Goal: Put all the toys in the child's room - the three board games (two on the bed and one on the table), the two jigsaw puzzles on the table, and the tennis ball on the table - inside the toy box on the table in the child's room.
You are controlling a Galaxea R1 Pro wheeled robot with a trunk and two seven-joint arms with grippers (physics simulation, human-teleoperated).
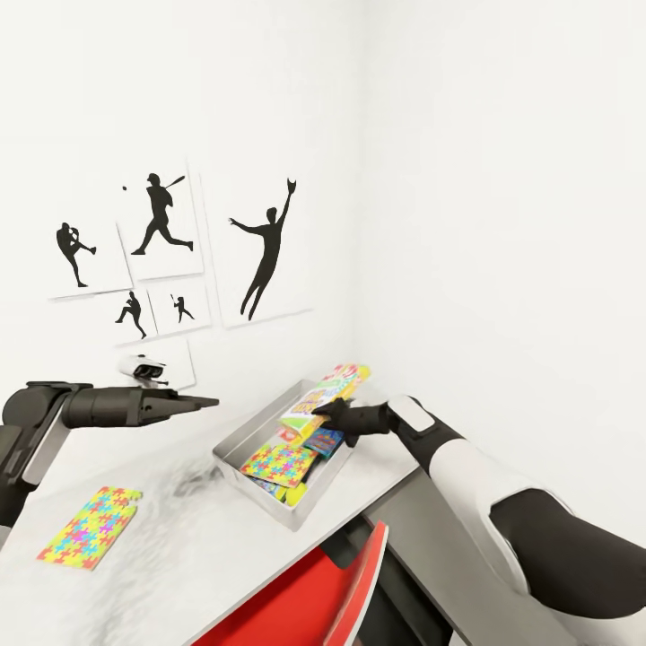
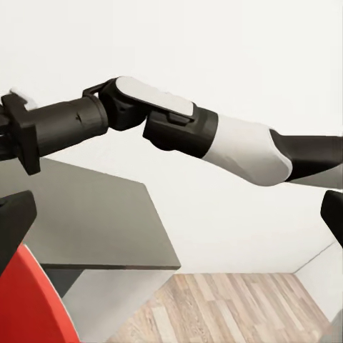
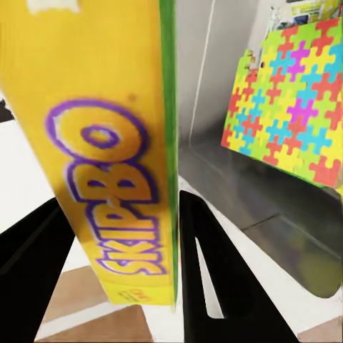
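Yellow SKIP-BO board game [image 3: 118, 157] sits clamped between the right tool's [image 1: 334, 414] black fingers [image 3: 207, 279], held tilted over the toy box's [image 1: 235, 441] far rim. Inside the toy box lies one jigsaw puzzle [image 1: 278, 464]; another [image 1: 90, 527] rests on the tabletop [image 1: 179, 556] well apart from the toy box. Beside the box hovers the left tool [image 1: 202, 403], spread wide open and empty.
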